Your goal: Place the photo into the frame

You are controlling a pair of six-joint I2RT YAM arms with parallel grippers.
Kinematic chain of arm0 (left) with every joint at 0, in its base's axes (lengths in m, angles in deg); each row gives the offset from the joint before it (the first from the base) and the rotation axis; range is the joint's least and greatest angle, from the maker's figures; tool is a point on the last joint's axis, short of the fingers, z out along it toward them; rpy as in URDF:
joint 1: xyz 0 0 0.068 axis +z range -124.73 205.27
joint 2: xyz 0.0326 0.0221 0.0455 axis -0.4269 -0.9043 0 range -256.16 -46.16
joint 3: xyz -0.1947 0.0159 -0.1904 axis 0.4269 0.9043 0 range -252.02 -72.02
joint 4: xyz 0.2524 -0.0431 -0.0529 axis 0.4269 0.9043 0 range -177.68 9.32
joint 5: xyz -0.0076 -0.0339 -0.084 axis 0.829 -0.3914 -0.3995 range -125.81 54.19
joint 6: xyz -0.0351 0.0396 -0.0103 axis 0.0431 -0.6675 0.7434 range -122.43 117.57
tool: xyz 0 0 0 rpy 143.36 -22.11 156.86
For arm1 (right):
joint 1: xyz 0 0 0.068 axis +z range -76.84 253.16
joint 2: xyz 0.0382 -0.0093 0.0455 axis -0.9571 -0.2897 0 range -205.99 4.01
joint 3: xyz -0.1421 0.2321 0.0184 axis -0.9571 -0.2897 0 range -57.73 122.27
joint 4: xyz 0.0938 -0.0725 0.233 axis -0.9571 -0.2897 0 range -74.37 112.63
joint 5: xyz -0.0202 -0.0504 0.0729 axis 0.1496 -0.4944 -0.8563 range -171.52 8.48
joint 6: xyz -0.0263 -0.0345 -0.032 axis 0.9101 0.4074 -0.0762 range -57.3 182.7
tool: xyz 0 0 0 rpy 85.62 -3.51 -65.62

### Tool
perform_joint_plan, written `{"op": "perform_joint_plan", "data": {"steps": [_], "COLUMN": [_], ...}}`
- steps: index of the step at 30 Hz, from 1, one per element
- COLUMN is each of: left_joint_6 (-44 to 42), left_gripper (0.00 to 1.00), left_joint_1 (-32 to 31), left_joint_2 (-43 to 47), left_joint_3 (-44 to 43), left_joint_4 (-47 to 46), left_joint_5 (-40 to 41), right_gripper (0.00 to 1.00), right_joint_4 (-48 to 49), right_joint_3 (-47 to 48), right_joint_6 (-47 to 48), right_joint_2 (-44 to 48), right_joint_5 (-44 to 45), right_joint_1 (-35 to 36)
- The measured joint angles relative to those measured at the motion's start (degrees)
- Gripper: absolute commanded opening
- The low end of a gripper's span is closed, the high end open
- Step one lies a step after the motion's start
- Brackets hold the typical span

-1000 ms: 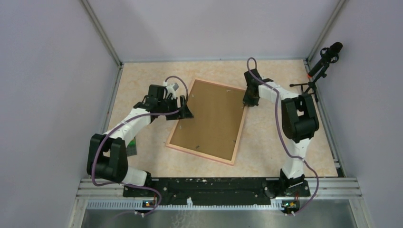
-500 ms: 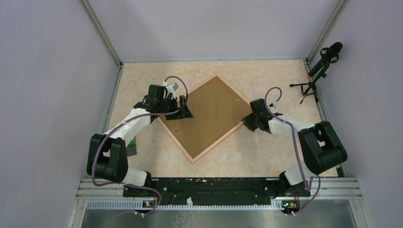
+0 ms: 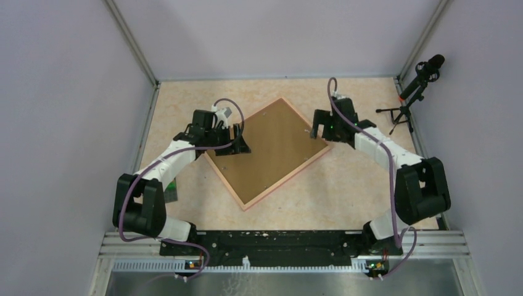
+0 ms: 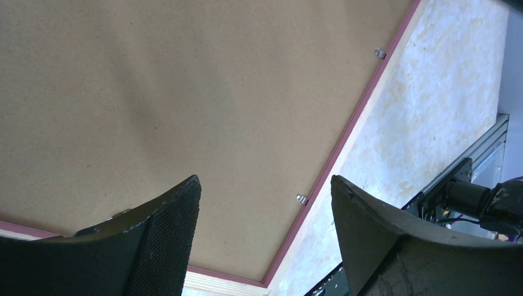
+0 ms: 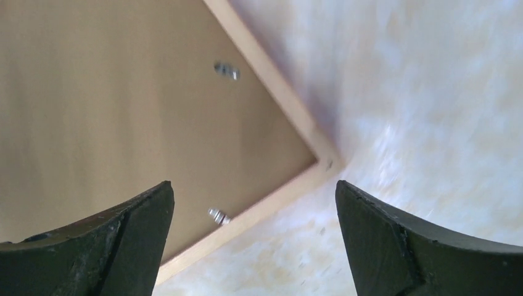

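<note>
The frame (image 3: 290, 174) lies flat on the table as a diamond, back side up, its thin pinkish-tan rim around a brown backing board (image 3: 266, 151). The photo is hidden from every view. My left gripper (image 3: 239, 143) hangs open over the frame's left corner. In the left wrist view the board (image 4: 185, 92) and the rim (image 4: 345, 142) lie beneath my left gripper (image 4: 265, 191). My right gripper (image 3: 321, 131) stands wide open just above the frame's right corner. That corner (image 5: 325, 164) shows between the fingers of my right gripper (image 5: 254, 191), which hold nothing.
Small metal clips (image 4: 301, 199) (image 5: 217, 216) sit along the rim's inner edge. A microphone on a tripod (image 3: 419, 77) stands at the back right. A small green object (image 3: 172, 188) lies by the left arm's base. Walls enclose the table on three sides.
The frame has turned from a slanted rectangle into a diamond. My right gripper, shut at the frame's right edge, swung toward me, then opened wide and moved back. The left arm stayed still.
</note>
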Motion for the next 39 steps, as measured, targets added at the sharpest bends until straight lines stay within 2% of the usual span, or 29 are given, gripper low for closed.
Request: {"op": "perform_joint_plan", "data": {"steps": [2, 5, 7, 9, 11, 14, 18, 22, 33, 36, 39], "left_joint_6": [0.0, 0.0, 0.0, 0.0, 0.0, -0.1, 0.0, 0.0, 0.0, 0.0, 0.0], "left_gripper": [0.81, 0.81, 0.81, 0.82, 0.82, 0.82, 0.82, 0.82, 0.82, 0.82, 0.82], "left_joint_1": [0.0, 0.0, 0.0, 0.0, 0.0, 0.0, 0.0, 0.0, 0.0, 0.0, 0.0], "left_joint_2": [0.0, 0.0, 0.0, 0.2, 0.5, 0.8, 0.8, 0.8, 0.7, 0.7, 0.7], "left_joint_3": [0.0, 0.0, 0.0, 0.0, 0.1, 0.1, 0.2, 0.2, 0.2, 0.2, 0.2], "left_joint_4": [0.0, -0.1, -0.1, -0.1, -0.1, -0.1, -0.1, -0.1, -0.1, -0.1, -0.1], "left_joint_5": [0.0, 0.1, 0.2, 0.4, 0.6, 0.8, 0.7, 0.7, 0.5, 0.5, 0.5], "right_gripper": [0.99, 0.99, 0.97, 0.91, 0.89, 0.74, 0.67, 0.52, 0.49, 0.33, 0.27], "right_joint_4": [-0.9, -5.6, -7.6, -8.4, -10.4, -11.1, -11.2, -10.8, -9.1, -8.9, -8.2], "right_joint_3": [5.2, 17.4, 24.8, 28.3, 30.6, 31.1, 31.1, 31.8, 33.0, 33.0, 33.3], "right_joint_6": [9.3, 20.9, 26.2, 29.4, 31.8, 32.8, 32.6, 32.0, 31.2, 30.8, 29.9], "right_joint_2": [-2.6, -11.9, -18.8, -23.6, -28.0, -31.1, -32.6, -33.6, -34.9, -34.9, -34.9], "right_joint_5": [-3.6, -9.2, -12.0, -14.0, -15.8, -17.9, -19.5, -19.5, -15.9, -15.1, -14.1], "right_joint_1": [-2.7, -5.8, -6.9, -7.1, -7.0, -7.0, -7.0, -6.7, -4.2, -4.0, -4.2]}}
